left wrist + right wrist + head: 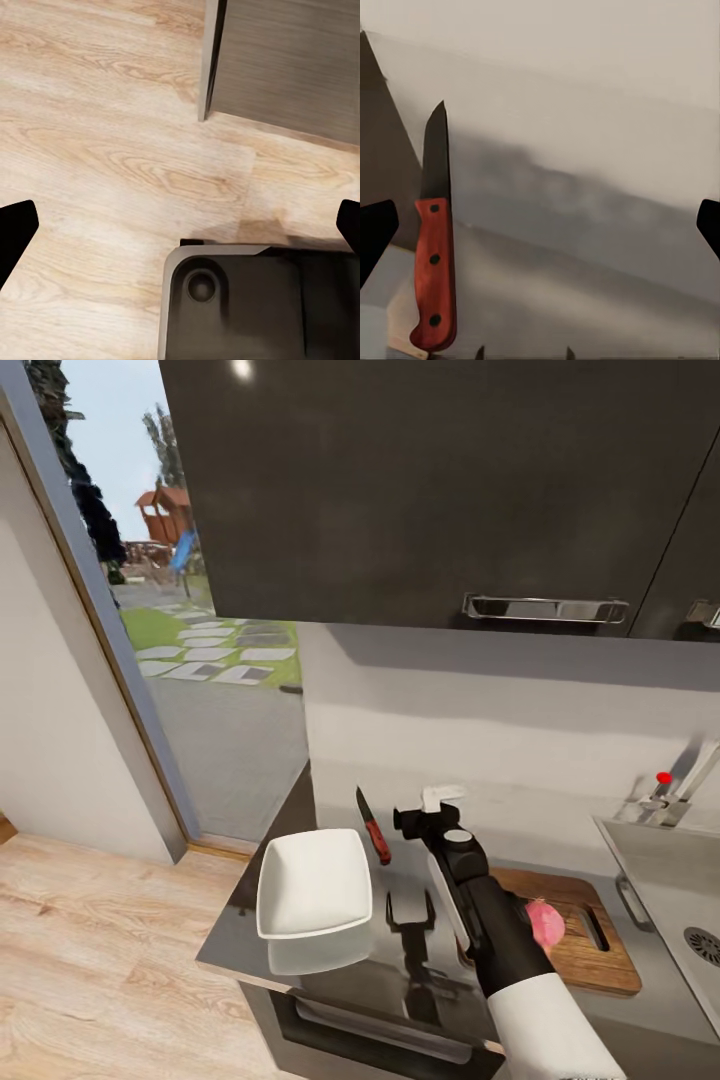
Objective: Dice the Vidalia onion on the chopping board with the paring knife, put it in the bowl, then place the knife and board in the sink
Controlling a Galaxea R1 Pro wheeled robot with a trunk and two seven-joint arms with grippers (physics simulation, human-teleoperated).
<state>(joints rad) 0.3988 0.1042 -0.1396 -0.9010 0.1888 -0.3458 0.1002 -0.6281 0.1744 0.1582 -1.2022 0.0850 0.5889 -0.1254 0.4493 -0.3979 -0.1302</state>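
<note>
The right gripper [430, 812] hangs over the long glossy grey countertop [420, 960] with its jaws spread wide and nothing between them, its black fingertips [375, 229] standing far apart in the wrist view. Just beside it lies the small paring knife with the red handle and short dark blade [373, 827], flat on the counter, blade pointing toward the wall. The pinkish Vidalia onion [545, 922] already sits on the dark brown wooden chopping board [590, 945], partly behind the forearm. The white squarish bowl [314, 887] waits to the knife's left; the grey sink [665, 880] lies beyond the board. I'd judge it's fetching the knife: next it must shift sideways over the handle, lower and close.
</note>
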